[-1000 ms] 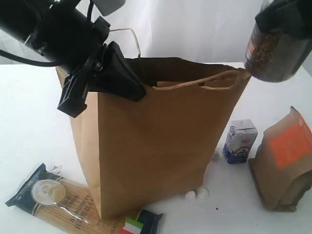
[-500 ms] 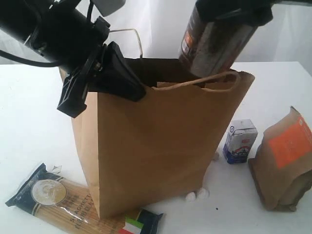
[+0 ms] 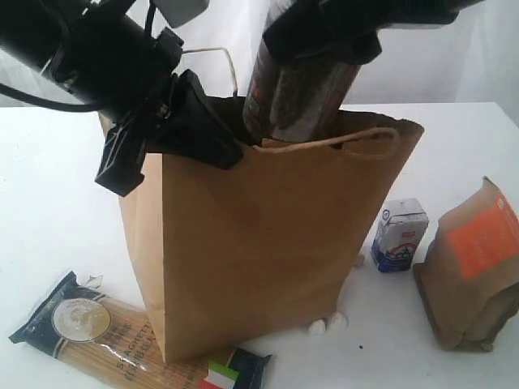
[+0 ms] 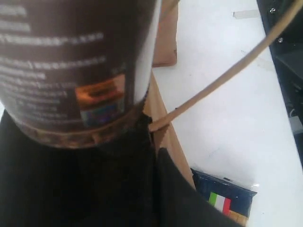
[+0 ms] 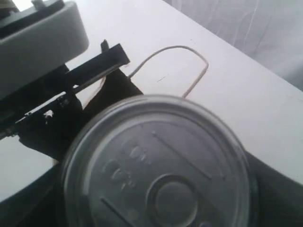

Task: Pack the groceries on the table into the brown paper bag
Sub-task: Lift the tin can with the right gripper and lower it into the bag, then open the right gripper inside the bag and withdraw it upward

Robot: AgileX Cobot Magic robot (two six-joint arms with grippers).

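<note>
The right tool [image 3: 320, 44] reaches in from the upper right of the exterior view and is clamped on a dark jar [image 3: 296, 101]. The jar leans slightly, and its lower end is hidden behind the front rim of the brown paper bag [image 3: 259, 243], in the bag's open mouth. In the right wrist view the jar's round lid [image 5: 156, 165] fills the lower half of the frame.

The left tool [image 3: 182, 121], in the upper left of the frame, is closed on the bag's rim at the left corner. The bag stands upright in the middle of the white counter [image 3: 57, 203]. Its near cord handle [image 3: 357, 136] lies along the front rim and its far handle [image 3: 215, 61] stands up behind.

The spaghetti pack [image 3: 97, 332] lies flat at the lower left. One dark end pokes out by the bag's bottom edge, and the pack touches the bag's base. To the right of the bag stands the small white-blue carton [image 3: 399, 235], and just beside that the brown pouch with orange label [image 3: 470, 267], upright at the right edge. A few small white bits [image 3: 328, 322] lie at the bag's lower right corner.
</note>
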